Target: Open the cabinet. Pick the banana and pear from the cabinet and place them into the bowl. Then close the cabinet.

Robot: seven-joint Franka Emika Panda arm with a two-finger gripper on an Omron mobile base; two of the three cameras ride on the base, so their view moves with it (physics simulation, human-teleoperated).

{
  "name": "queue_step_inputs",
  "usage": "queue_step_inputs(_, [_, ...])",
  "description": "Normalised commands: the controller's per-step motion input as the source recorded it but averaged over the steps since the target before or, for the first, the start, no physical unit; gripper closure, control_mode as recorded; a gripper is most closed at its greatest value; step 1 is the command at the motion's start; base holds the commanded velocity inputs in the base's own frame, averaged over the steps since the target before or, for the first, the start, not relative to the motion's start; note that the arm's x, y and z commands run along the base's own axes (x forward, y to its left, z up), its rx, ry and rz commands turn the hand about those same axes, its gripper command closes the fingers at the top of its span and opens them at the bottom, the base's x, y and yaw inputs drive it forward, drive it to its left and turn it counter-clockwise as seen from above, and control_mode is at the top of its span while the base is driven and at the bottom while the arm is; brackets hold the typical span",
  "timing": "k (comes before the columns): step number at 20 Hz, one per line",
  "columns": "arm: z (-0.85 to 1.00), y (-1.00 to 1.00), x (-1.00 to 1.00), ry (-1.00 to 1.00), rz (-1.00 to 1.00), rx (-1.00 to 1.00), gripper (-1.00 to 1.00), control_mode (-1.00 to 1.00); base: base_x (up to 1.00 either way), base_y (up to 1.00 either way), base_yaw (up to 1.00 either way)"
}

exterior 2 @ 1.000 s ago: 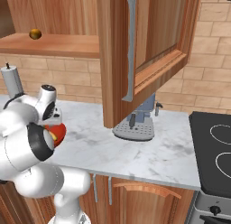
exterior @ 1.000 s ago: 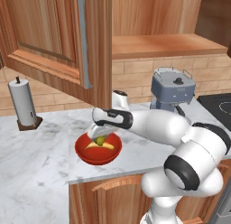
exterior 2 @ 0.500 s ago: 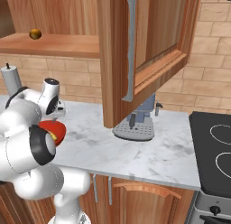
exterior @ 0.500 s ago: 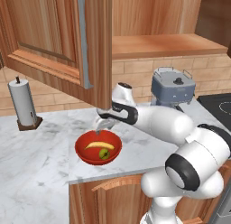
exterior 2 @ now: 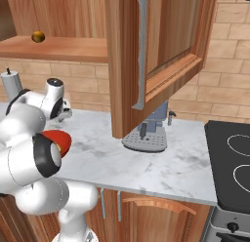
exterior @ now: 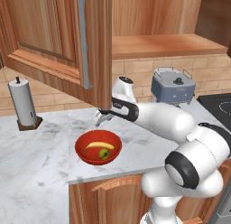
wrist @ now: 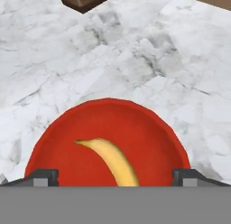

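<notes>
The red bowl point(exterior: 98, 147) sits on the marble counter with the yellow banana point(exterior: 100, 145) and the green pear point(exterior: 104, 154) lying in it. My gripper point(exterior: 100, 117) hangs open and empty a short way above the bowl's far rim, just under the open cabinet door point(exterior: 92, 42). In the hand view the bowl point(wrist: 149, 128) and banana point(wrist: 113, 160) lie right below, between my spread fingertips point(wrist: 43, 177). From the right, the cabinet door point(exterior 2: 132, 65) swings wide over the counter, and the bowl point(exterior 2: 57, 137) peeks out behind my arm.
A paper-towel roll point(exterior: 25, 101) stands at the counter's left. A grey coffee machine point(exterior: 173, 85) sits at the back right, near the stove point(exterior 2: 234, 163). Seen from the right, it stands under the open door. A small round brown thing point(exterior 2: 37, 37) rests on the cabinet shelf.
My gripper let go of the pear in the bowl, then rose and drew back toward the wall. The pear now lies beside the banana.
</notes>
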Motion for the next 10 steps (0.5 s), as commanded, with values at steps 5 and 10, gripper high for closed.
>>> queue_step_inputs(5, [0.10,-0.19,-0.46,-0.02,0.00,-0.01,-1.00,-1.00,0.00,0.00,0.00])
queue_step_inputs(10, [0.01,-0.51,-0.71,-0.13,0.00,0.00,-1.00,-1.00,0.00,0.00,0.00])
